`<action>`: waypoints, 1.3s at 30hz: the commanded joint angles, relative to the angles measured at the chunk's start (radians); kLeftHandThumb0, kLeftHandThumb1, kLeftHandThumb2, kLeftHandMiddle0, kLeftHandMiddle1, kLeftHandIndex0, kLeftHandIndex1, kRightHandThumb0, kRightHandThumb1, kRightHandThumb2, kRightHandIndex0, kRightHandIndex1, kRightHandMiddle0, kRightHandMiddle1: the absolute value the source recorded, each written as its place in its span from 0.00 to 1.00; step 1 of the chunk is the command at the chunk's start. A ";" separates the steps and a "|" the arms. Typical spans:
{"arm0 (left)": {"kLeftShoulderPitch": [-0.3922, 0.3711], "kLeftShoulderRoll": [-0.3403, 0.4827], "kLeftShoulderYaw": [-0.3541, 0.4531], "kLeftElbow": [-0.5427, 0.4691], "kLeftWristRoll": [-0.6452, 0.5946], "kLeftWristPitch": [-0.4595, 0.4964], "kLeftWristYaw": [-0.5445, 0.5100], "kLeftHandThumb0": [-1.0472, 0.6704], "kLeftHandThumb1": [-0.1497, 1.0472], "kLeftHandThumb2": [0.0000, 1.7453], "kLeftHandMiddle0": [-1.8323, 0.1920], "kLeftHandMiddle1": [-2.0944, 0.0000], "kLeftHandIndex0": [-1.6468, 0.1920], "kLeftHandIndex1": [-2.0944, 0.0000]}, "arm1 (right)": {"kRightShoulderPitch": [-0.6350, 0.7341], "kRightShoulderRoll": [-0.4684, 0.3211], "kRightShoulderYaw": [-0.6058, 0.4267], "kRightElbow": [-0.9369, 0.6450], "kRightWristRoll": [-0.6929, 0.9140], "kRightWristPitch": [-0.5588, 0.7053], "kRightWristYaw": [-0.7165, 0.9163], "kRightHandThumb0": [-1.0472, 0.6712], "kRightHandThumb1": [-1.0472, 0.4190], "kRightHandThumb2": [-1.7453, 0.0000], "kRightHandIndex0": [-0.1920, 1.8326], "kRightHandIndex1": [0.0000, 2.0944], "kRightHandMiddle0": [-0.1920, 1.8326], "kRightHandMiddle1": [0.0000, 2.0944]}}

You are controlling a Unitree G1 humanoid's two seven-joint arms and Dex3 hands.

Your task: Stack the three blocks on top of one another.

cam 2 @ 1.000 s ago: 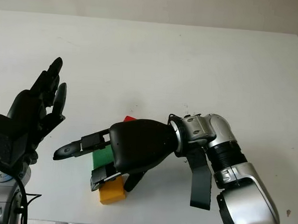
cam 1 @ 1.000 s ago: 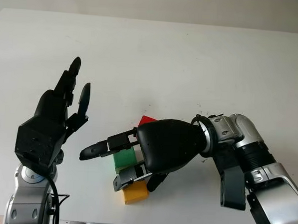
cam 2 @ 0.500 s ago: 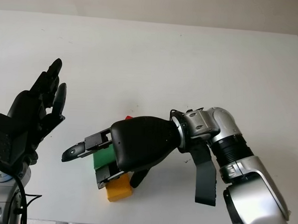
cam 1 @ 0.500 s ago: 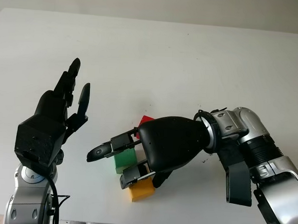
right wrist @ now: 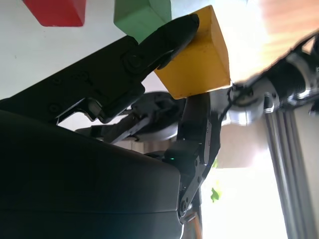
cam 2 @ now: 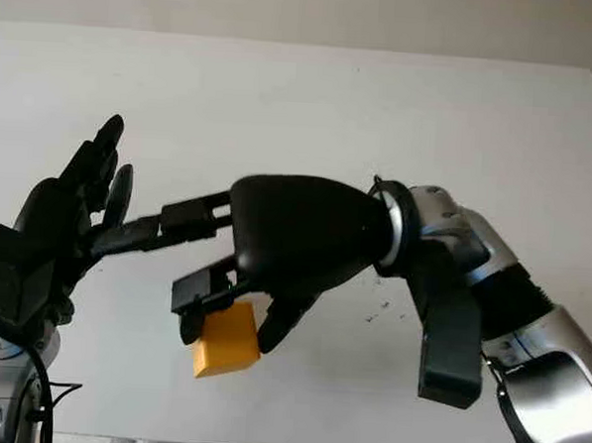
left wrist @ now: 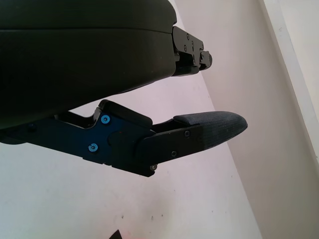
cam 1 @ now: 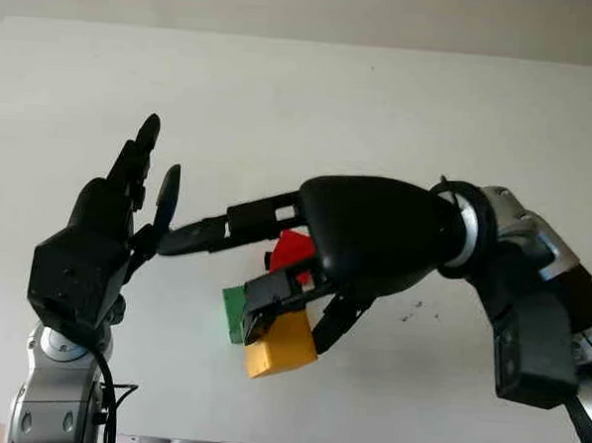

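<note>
Our right robot hand [cam 1: 271,310] is clenched on the yellow block [cam 1: 282,344], pinching it between curled fingers and lifting it clear of the bench [cam 1: 381,107]; the block hangs tilted, one corner tipped downward toward the near edge, and being roughly cubic it shows us no clear long axis; we see one finger [cam 1: 231,225] of the same robot hand reaching out straight toward the left side. Just behind the raised block the green block [cam 1: 234,313] sits on the bench, with the red block [cam 1: 293,249] beyond it, partly hidden by the hand; our left robot hand [cam 1: 118,212] is held up open over the left part of the bench, holding nothing. We work on a plain white bench; a pale wall runs behind its far edge.
</note>
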 commanded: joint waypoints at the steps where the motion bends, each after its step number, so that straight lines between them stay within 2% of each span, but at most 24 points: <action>1: -0.009 0.007 0.002 -0.004 -0.003 -0.005 -0.004 0.20 1.00 0.36 0.91 0.97 0.85 0.97 | 0.021 -0.003 -0.034 -0.038 0.043 0.055 0.031 0.33 0.14 0.97 0.26 0.05 0.49 0.62; 5: -0.011 0.007 0.005 -0.003 -0.008 -0.004 -0.008 0.20 1.00 0.36 0.91 0.98 0.85 0.97 | 0.030 0.009 -0.084 -0.074 0.126 0.198 0.113 0.33 0.12 0.97 0.25 0.05 0.47 0.62; 8: -0.017 0.004 0.005 -0.004 -0.001 0.009 0.002 0.19 1.00 0.36 0.91 0.97 0.85 0.98 | -0.012 0.025 -0.136 -0.050 0.120 0.278 0.160 0.34 0.11 0.97 0.24 0.05 0.46 0.62; 15: -0.029 0.001 0.007 -0.001 0.009 0.024 0.016 0.16 1.00 0.36 0.91 0.97 0.85 0.97 | -0.167 0.037 -0.214 0.085 -0.075 0.334 0.200 0.37 0.11 0.97 0.21 0.04 0.39 0.61; 19: -0.034 -0.005 0.006 0.001 0.005 0.024 0.022 0.16 1.00 0.38 0.91 0.98 0.85 0.97 | -0.255 0.044 -0.208 0.170 -0.206 0.355 0.207 0.39 0.14 0.97 0.24 0.04 0.41 0.51; 25: -0.035 -0.014 -0.001 0.000 0.016 0.031 0.038 0.15 1.00 0.39 0.91 0.97 0.85 0.97 | -0.312 0.067 -0.199 0.233 -0.292 0.361 0.212 0.39 0.12 0.96 0.24 0.03 0.41 0.50; 31: -0.031 -0.020 -0.001 0.001 0.018 0.026 0.041 0.15 1.00 0.39 0.91 0.98 0.85 0.98 | -0.325 0.078 -0.193 0.269 -0.385 0.350 0.180 0.39 0.08 0.97 0.22 0.02 0.36 0.54; 36: -0.024 -0.023 0.003 0.000 0.015 0.022 0.042 0.15 1.00 0.39 0.91 0.97 0.85 0.97 | -0.306 0.092 -0.194 0.264 -0.359 0.430 0.235 0.40 0.07 0.97 0.21 0.02 0.34 0.56; 39: -0.023 -0.026 0.005 0.000 0.012 0.021 0.042 0.15 1.00 0.38 0.91 0.97 0.85 0.97 | -0.276 0.103 -0.197 0.238 -0.322 0.546 0.293 0.41 0.07 0.97 0.20 0.02 0.30 0.60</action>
